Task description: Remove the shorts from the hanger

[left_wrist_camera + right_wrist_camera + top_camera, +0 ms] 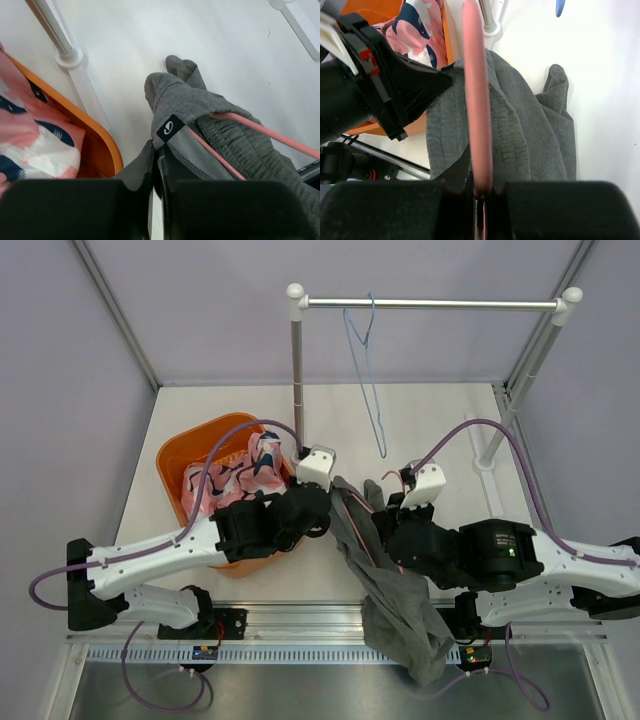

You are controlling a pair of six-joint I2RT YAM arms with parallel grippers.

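Shorts (385, 580): grey, draped over the hanger between the two grippers at mid-table, lower end trailing past the near edge of the table (440, 410).
Pink hanger (477, 100): threaded through the waistband, hook end rising toward the right wrist camera.
Left gripper (156, 165): fingers pressed together on a fold of grey fabric, just below a black logo tag (170, 126).
Right gripper (480, 187): clamped on the pink bar, grey cloth on both sides.
Orange basket (205, 432): left of the garment, holding pink, white and navy patterned cloth (255, 465).
Blue hanger (370, 380): hooked on the rail (430, 304) at the far side, bare.
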